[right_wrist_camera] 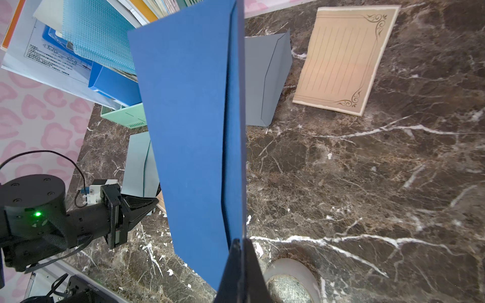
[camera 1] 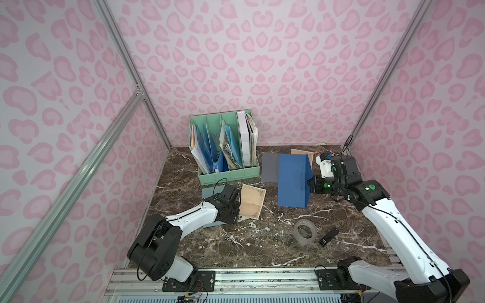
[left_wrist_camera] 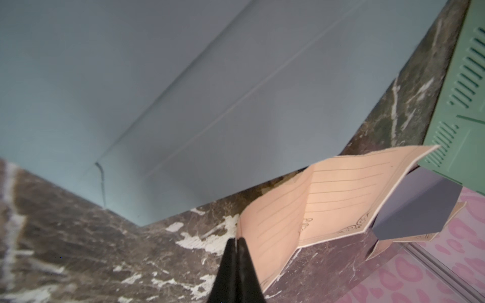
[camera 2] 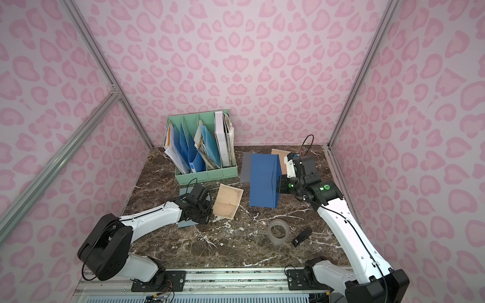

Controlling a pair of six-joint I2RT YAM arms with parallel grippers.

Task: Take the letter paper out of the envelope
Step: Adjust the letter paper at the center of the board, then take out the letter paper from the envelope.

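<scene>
We see the marble tabletop (camera 1: 236,249), with its widest bare stretch along the front edge. A green organizer (camera 1: 228,175) stands at the back edge. The right jaws are clamped on one edge of the blue envelope (camera 1: 292,181) and hold it raised on edge above the tabletop, in front of a grey envelope (camera 1: 270,168) that lies flat. A pale envelope (camera 1: 209,192) lies partly under the left arm. The left jaws are closed on the edge of the folded letter (camera 1: 252,202). It is out of the envelope, between the pale and blue ones, apart from the blue. A second sheet (right_wrist_camera: 341,60) lies near the back edge. Tape (camera 1: 305,232) and a black stick (camera 1: 328,237) lie just beside each other near the right arm.
</scene>
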